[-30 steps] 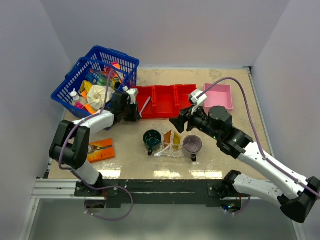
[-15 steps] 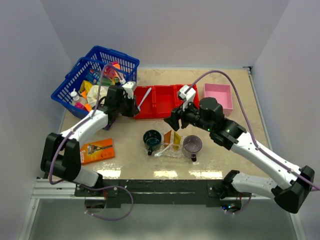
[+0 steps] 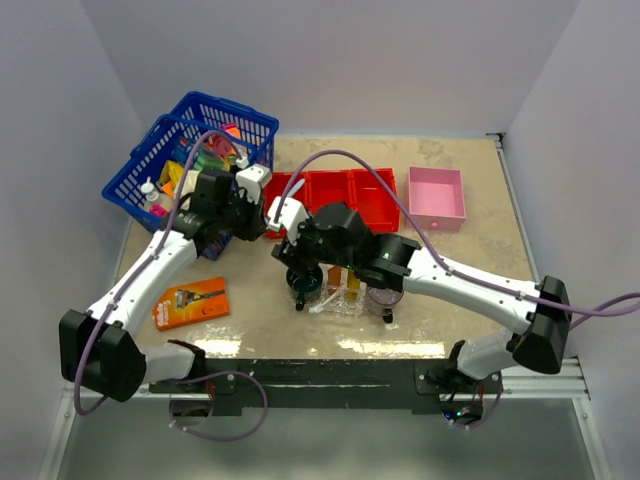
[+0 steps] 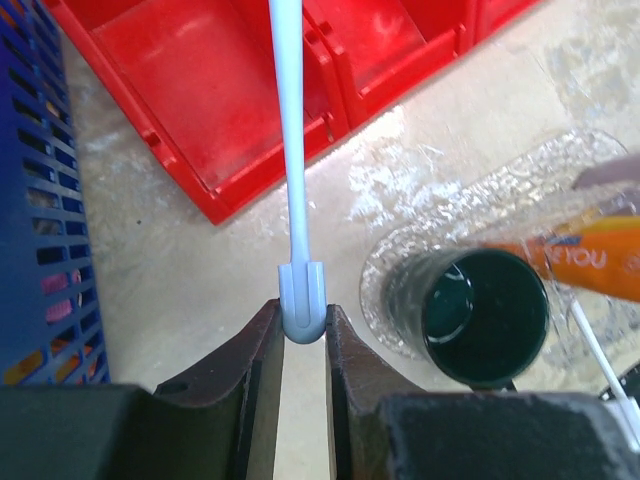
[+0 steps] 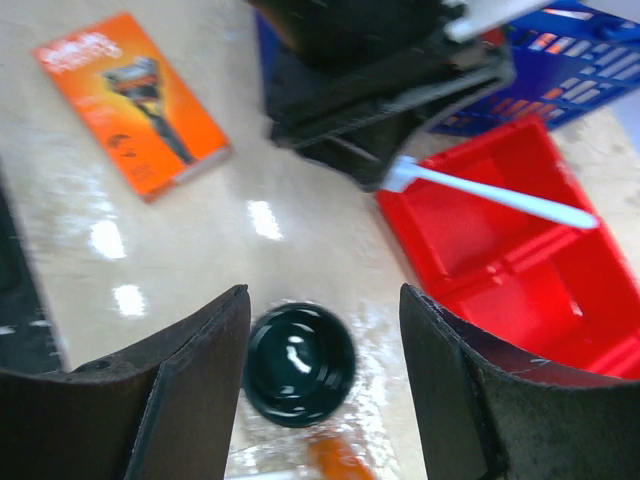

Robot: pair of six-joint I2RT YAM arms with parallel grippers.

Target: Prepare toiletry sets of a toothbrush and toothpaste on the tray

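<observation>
Overhead, the left end effector (image 3: 256, 216) sits just in front of the blue basket (image 3: 160, 160), by the left end of the red bin (image 3: 370, 190). The right end effector (image 3: 292, 262) hangs close beside it, over the dark green cup (image 3: 303, 285). Just to that end effector's right lies the clear tray (image 3: 350, 306) carrying the orange tubes (image 3: 336, 277) — a purple cup (image 3: 385, 290) stands beyond them. The razor pack (image 3: 190, 303) lies on the surface (image 3: 470, 270), nearer the arm bases than the left end effector.

In the left wrist view, this end effector is clenched on the head end of a white toothbrush (image 4: 293, 150), which runs straight out ahead of the fingers over the red bin. Ahead and to its right stands the green cup, with one of the orange tubes, a second white toothbrush (image 4: 598, 352) and the tray's bumpy plastic around it.

In the right wrist view, the fingers stand wide apart with nothing between them — released. The green cup sits below the gap. Ahead, the other end effector holds its toothbrush out toward the red bin, and the razor pack lies ahead to the left.
</observation>
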